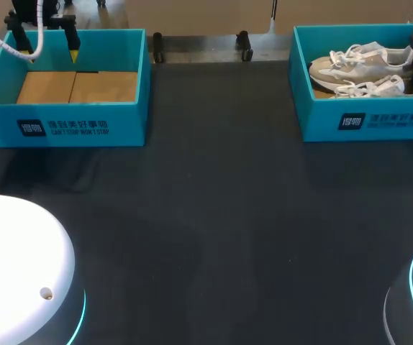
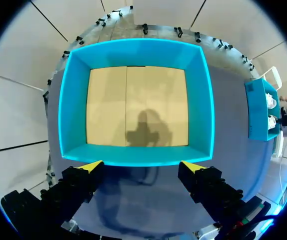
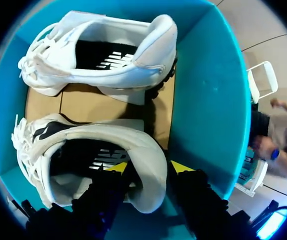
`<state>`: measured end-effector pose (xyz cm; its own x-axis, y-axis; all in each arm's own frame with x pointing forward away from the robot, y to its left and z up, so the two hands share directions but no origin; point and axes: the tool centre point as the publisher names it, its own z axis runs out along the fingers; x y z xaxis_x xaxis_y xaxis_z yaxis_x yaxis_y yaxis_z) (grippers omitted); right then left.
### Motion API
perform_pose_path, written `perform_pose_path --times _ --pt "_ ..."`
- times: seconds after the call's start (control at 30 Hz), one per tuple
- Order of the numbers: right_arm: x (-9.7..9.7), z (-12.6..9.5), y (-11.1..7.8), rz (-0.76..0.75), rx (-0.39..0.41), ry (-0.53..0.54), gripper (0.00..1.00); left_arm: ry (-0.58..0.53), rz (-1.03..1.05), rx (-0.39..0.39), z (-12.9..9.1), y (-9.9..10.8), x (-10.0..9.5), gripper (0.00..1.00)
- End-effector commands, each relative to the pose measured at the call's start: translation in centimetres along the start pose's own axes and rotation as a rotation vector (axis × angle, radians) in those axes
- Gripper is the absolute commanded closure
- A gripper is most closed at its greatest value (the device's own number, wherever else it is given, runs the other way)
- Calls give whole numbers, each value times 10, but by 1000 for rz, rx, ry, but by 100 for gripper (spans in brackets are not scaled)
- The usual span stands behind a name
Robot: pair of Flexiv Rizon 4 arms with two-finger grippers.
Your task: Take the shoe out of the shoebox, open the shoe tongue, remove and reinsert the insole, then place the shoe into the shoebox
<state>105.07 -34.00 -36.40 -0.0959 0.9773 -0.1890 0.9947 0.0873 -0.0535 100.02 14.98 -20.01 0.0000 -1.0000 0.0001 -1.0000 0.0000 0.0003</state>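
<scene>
Right gripper (image 3: pixel 149 167) set astride the heel of a white shoe (image 3: pixel 98 134), which lies in its turquoise shoebox (image 3: pixel 208 100).

Whether the right gripper is clamped on the heel cannot be told; the shoe lies just beside the box wall, with a second shoe (image 3: pixel 103 60) next to it; a shallow hold on the soft heel collar may slip on lifting; loose laces (image 3: pixel 21 135) could snag the second shoe or drag the shoebox; the left gripper (image 2: pixel 141 164) hangs with jaws wide apart above an empty box (image 2: pixel 73 100), holding nothing.
</scene>
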Motion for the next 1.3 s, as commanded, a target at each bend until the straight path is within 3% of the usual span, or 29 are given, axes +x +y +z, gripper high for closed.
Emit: perform_pose_path --times 0.03,0.1,0.17,0.4,0.6,0.8,1.3 --pt "1 6 5 1 16 0 64 0 0 0 0 0 0 0" --pt "1 7 5 4 19 2 72 0 0 0 0 0 0 0" --pt "0 8 4 8 28 -2 100 0 0 0 0 0 0 0" --pt "-4 1 -4 33 41 -14 100 0 0 0 0 0 0 0" --pt "-9 -27 -12 87 42 0 100 0 0 0 0 0 0 0" --pt "-13 -63 -14 146 56 -12 100 0 0 0 0 0 0 0" --pt "2 -178 -24 248 -2 -60 100 0 0 0 0 0 0 0"
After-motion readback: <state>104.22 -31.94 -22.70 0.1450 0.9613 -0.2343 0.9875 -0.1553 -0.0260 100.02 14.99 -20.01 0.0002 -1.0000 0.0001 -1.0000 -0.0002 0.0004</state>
